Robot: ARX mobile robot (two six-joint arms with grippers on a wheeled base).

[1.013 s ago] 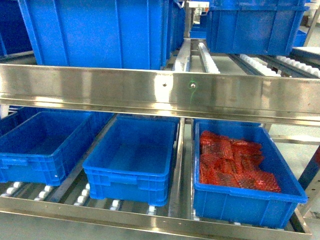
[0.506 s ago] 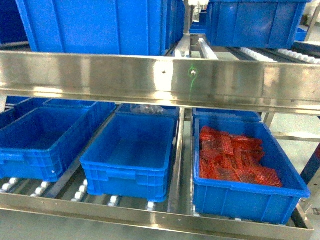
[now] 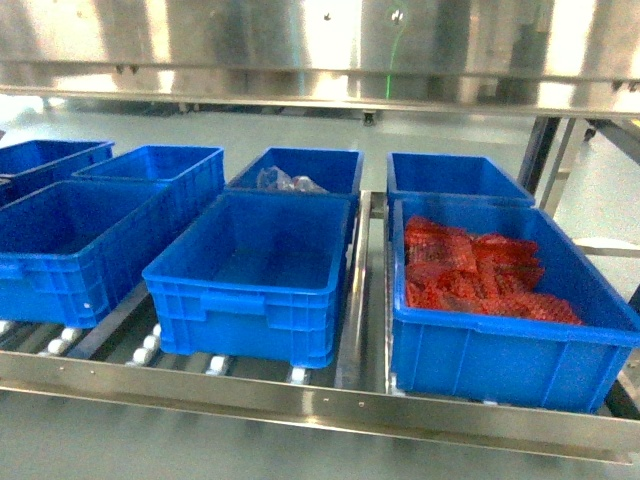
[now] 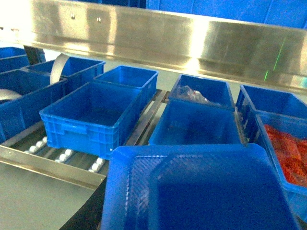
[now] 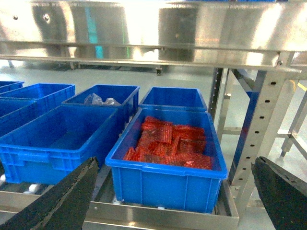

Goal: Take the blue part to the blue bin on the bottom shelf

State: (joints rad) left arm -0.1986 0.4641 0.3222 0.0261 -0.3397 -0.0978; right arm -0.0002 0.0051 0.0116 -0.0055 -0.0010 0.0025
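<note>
All three views face bottom shelf (image 3: 300, 400) frontally — share red-filled bin (image 3: 500, 340).

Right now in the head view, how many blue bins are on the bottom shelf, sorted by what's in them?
Bin with red parts: 1
Bin with a clear bag: 1
Bins showing nothing inside: 5
Total: 7

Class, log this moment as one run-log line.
left end effector: carrying blue tray | right end effector: open, empty | front middle bin: empty | phase: approaching shelf
</note>
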